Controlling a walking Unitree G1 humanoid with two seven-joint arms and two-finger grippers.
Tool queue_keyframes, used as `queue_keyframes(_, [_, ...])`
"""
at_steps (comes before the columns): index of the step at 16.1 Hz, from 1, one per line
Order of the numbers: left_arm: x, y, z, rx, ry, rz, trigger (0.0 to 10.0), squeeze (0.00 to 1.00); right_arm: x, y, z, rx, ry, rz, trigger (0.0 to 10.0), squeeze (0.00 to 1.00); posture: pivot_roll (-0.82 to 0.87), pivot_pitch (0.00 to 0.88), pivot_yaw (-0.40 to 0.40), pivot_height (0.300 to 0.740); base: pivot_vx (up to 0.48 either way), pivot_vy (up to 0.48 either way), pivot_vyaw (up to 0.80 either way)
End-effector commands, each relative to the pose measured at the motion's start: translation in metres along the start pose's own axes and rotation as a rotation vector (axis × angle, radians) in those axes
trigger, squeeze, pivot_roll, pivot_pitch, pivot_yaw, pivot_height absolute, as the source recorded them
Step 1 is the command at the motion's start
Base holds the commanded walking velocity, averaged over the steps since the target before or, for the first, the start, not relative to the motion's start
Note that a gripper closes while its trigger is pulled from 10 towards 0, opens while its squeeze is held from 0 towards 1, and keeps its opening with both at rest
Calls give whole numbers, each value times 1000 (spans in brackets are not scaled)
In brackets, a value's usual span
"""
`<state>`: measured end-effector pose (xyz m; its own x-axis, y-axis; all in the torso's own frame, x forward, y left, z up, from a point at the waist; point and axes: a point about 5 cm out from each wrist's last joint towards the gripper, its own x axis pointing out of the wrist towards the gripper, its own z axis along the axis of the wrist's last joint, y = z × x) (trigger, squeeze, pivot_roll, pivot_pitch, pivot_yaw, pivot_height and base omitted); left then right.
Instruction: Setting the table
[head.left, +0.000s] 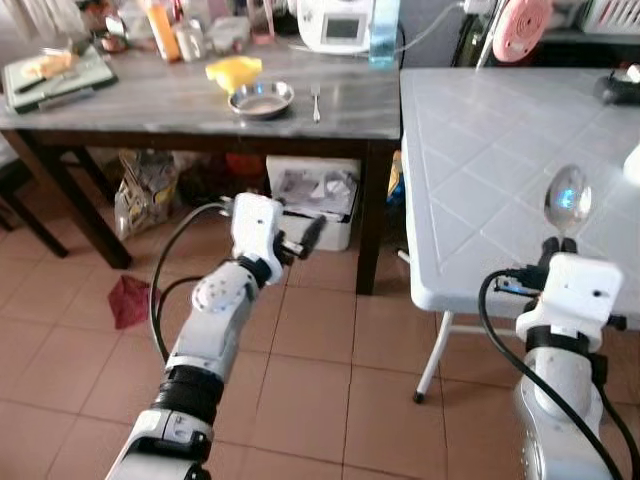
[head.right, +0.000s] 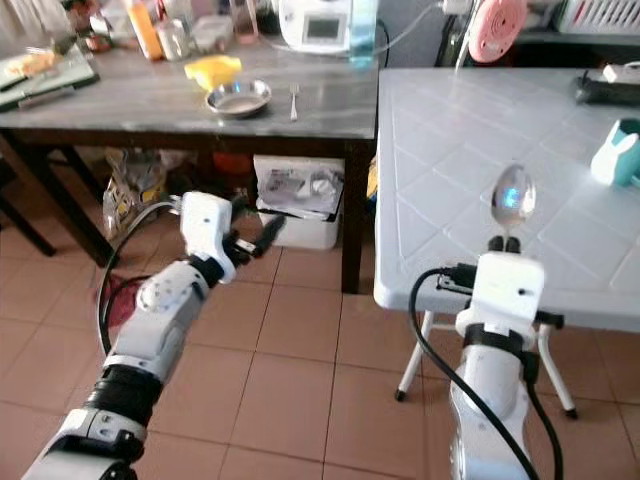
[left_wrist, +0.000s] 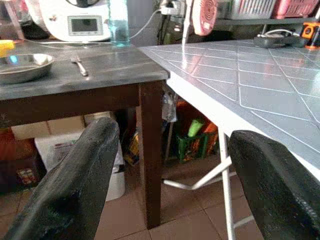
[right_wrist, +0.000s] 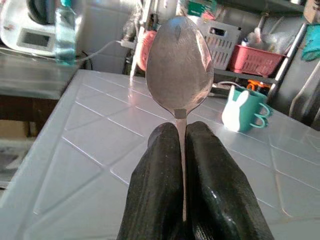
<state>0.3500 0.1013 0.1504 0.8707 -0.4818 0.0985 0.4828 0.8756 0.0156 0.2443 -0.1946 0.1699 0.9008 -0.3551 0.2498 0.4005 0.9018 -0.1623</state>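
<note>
The right gripper (right_wrist: 182, 150) has its fingers clenched on a spoon (head.left: 567, 198), bowl up, over the white counter (head.left: 480, 150). The left gripper (head.left: 305, 238) hangs released above the floor; beyond, a bowl (head.left: 261, 98) and fork (head.left: 316, 101) lie on the grey counter (head.left: 150, 100)

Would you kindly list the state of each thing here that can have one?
Left gripper: open, empty, held above the floor.
Right gripper: shut on the spoon.
Spoon: gripped by its handle, bowl up, over the white table.
Metal bowl: upright on the dark table.
Fork: lying flat beside the bowl.
Teal mug: upright on the white table.
</note>
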Motion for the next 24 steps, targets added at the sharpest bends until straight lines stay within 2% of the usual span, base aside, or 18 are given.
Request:
queue_keyframes(1, [-5,9,0,12,8,26,10000,0,-2,3,3,14,-17,13,10000,0,59,79,46,740,0,0,0])
queue_keyframes(20, [-4,4,-7,12,33,28,10000,0,-4,-2,1,14,-3,12,10000,0,41,77,35,740,0,414,0])
queue_keyframes(24, [-3,1,-2,-12,-6,7,10000,0,-4,-3,1,12,-4,9,10000,0,39,74,36,740,0,80,0])
